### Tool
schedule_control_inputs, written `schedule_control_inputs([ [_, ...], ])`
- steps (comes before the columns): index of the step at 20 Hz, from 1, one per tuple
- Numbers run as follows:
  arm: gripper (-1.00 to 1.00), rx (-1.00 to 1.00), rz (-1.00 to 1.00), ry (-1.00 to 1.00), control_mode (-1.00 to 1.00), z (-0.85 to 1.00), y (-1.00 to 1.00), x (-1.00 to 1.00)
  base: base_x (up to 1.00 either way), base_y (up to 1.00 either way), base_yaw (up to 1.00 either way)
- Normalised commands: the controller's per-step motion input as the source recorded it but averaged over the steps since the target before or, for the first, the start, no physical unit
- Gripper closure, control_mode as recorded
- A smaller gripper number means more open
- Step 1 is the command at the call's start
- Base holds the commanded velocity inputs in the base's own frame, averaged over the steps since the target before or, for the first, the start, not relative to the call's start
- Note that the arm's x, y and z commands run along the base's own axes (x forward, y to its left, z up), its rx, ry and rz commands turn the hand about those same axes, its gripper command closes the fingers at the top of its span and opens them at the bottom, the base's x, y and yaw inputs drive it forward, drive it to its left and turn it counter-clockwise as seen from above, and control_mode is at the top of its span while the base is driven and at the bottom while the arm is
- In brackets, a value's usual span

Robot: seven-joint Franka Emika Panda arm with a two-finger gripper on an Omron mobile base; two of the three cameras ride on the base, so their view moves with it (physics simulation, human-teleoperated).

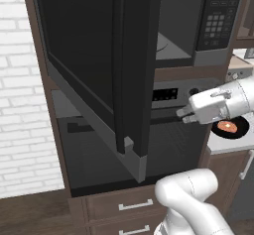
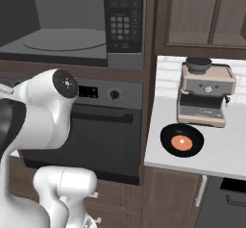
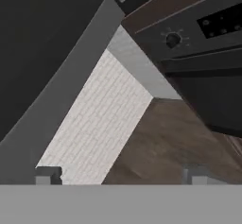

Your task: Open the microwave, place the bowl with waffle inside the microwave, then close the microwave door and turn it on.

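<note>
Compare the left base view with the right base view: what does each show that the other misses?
Left base view alone: the microwave door swung wide open, and the open, empty pincer in front of the oven. Right base view alone: the whole coffee machine behind the bowl. Shared: the microwave's keypad, the oven, the bowl with its waffle.

Microwave door (image 1: pixel 99 65) open; bowl with waffle (image 2: pixel 181 140) on counter.

White arm bent at the elbow, forearm level, end effector (image 3: pixel 120 176) empty, fingers (image 3: pixel 47 175) spread wide.
</note>
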Motion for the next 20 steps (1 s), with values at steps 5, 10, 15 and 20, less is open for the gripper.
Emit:
schedule_control_inputs([
  [5, -1.0, -0.29, -0.46, 0.0, -1.0, -0.55, -1.0, 0.11, 0.0, 0.0, 0.0],
  [10, -1.0, -0.24, -0.44, 0.0, -1.0, -0.58, -1.0, 0.16, 0.0, 0.0, 0.0],
  [15, -1.0, -0.2, -0.36, 0.11, -1.0, -0.42, -1.0, 0.44, 0.0, 0.0, 0.0],
  [20, -1.0, -0.02, -0.19, 0.24, -1.0, -0.16, -1.0, 0.77, 0.0, 0.0, 0.0],
])
